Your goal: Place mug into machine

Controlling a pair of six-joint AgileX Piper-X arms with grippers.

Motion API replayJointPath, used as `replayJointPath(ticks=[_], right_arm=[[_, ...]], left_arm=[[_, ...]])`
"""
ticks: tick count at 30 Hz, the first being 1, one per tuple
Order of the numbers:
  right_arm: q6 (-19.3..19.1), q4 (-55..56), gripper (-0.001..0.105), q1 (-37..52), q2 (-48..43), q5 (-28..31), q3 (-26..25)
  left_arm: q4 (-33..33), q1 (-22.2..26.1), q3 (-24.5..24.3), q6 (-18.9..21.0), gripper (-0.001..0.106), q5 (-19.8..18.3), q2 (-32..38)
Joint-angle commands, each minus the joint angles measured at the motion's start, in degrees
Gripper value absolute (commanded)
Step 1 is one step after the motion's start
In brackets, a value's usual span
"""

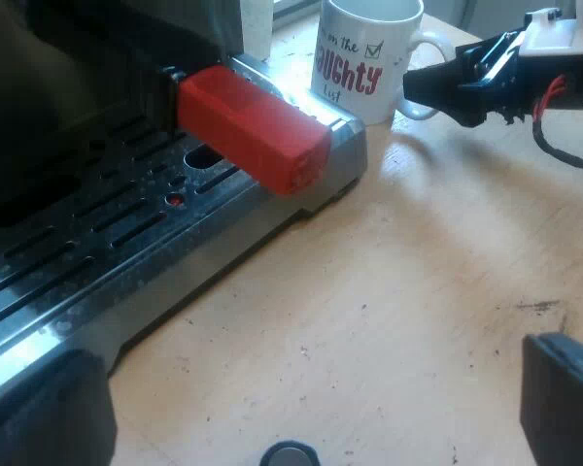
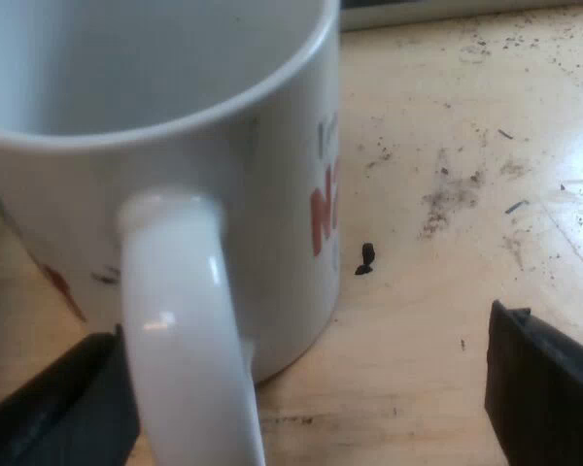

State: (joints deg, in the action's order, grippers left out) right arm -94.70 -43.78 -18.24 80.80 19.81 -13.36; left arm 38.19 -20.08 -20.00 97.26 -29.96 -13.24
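My right end effector (image 2: 311,398) is spread wide around the handle (image 2: 180,320) of the mug (image 2: 282,165). My left end effector (image 1: 301,408) gapes wide over the bench (image 1: 418,291).

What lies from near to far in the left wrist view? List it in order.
Nearest first: left gripper, fingers open → slotted metal drip tray → red handle end → mug, with the right gripper at its handle.

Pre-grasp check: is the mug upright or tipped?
Upright. The mug sits base-down on the table, rim up; its handle runs vertically inside the open right gripper.
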Motion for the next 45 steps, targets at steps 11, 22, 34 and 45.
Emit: replayJointPath(ticks=[11, 22, 34, 45], right_arm=[[-4.2, -1.8, 0.071, 1.1, 3.9, -5.4, -4.1], [-4.2, -0.5, 0.025, 1.1, 3.9, -5.4, -4.1], [-9.4, -0.2, 0.0, -2.0, -0.8, -5.6, -4.1], [-10.8, 21.6, 0.0, -8.8, -20.5, -1.1, -4.1]], left_arm=[[-0.9, -0.2, -0.2, 0.2, 0.087, -0.4, 0.1], [-2.7, -0.2, 2.2, 0.2, 0.087, -0.4, 0.1], [-5.2, -0.2, 2.8, 0.2, 0.087, -0.4, 0.1], [-7.7, -0.2, 4.7, 0.2, 0.087, -0.4, 0.1]])
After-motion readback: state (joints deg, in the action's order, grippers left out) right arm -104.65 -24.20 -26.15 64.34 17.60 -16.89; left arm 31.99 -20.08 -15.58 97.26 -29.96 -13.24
